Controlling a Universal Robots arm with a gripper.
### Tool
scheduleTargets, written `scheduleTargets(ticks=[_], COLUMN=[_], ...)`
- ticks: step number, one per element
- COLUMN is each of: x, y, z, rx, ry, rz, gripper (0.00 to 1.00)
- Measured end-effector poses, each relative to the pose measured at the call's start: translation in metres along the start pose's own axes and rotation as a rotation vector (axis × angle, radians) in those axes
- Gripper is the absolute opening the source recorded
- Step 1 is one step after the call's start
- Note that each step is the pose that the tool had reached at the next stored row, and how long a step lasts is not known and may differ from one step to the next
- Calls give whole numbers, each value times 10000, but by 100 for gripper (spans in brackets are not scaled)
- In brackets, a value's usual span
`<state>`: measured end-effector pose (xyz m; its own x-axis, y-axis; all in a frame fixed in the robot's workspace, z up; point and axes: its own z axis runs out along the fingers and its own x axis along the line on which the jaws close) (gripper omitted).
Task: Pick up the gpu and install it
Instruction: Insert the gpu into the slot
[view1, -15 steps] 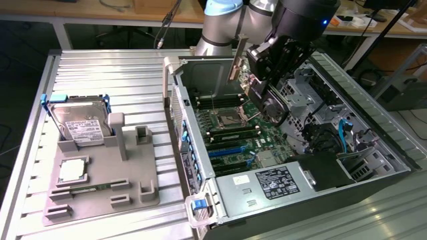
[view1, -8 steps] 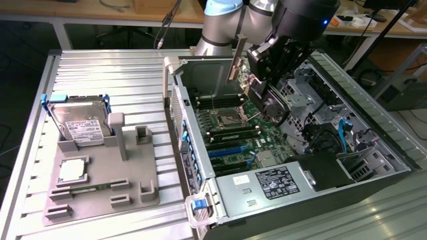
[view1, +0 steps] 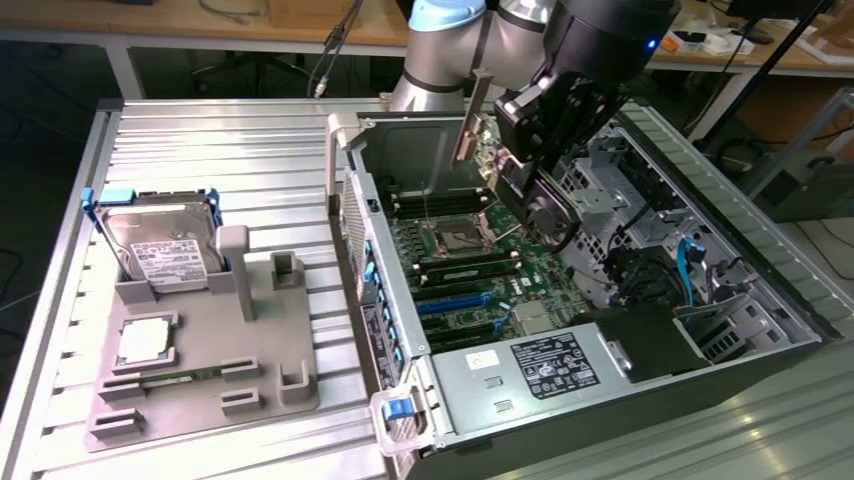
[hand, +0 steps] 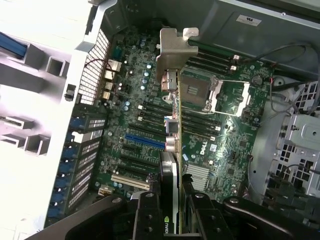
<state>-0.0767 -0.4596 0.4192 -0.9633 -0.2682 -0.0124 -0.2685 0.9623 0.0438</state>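
We see the gripper (hand: 172, 220) pinching the gpu (hand: 172, 150) by its flat faces, edge-on above the motherboard (hand: 235, 150) in the open case (view1: 747, 290), probably to leave its lower edge free. It runs crosswise to the blue slot (hand: 145, 141). The CPU socket (hand: 210, 92) and cables (view1: 687, 265) crowd close.

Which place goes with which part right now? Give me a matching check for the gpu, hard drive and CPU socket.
Things:
1. gpu
2. hard drive
3. CPU socket

Places:
A. standing in the grey holder, outside the case
B. on the motherboard, inside the case
C. held by the gripper, over the motherboard

Pairs: 1-C, 2-A, 3-B
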Motion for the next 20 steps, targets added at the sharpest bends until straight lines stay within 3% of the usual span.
scheduleTargets(ticks=[20], x=[0], y=[0], z=[0], rx=[-6], ry=[24], rz=[-540], gripper=[27])
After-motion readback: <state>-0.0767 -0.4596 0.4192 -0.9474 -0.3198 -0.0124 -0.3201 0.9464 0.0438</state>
